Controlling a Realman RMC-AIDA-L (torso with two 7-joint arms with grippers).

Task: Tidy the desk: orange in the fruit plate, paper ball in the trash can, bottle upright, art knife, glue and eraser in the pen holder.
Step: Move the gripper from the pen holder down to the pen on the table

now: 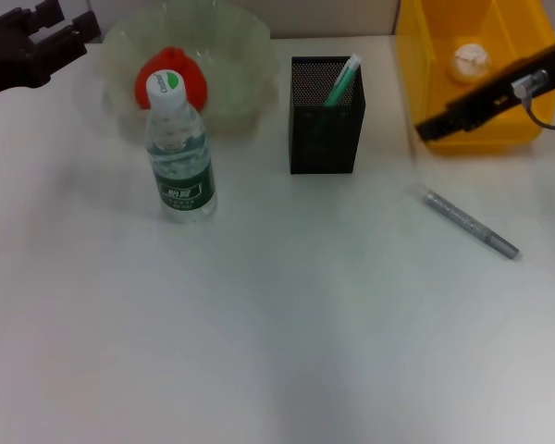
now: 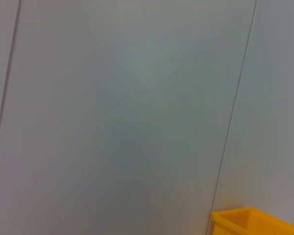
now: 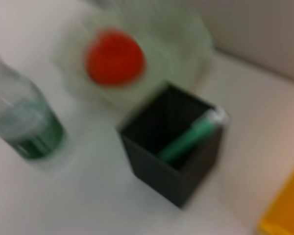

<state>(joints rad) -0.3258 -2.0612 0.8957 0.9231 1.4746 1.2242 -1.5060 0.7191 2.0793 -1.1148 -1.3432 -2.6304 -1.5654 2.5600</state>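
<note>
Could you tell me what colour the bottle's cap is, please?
The bottle has a white cap with a green patch, clearest in the head view.

The bottle (image 1: 178, 153) hides the lower front of the orange (image 1: 174, 79). The right gripper (image 1: 432, 125) is cut off by the picture's edge, its fingers still in view. The yellow bin (image 2: 252, 223) shows only a corner in the left wrist view. The pen holder (image 3: 174, 144) is blurred in the right wrist view.

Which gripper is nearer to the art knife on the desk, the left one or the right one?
Right. The right gripper hangs over the yellow bin's near edge, just behind the art knife. The left gripper is at the far left corner, left of the plate.
</note>
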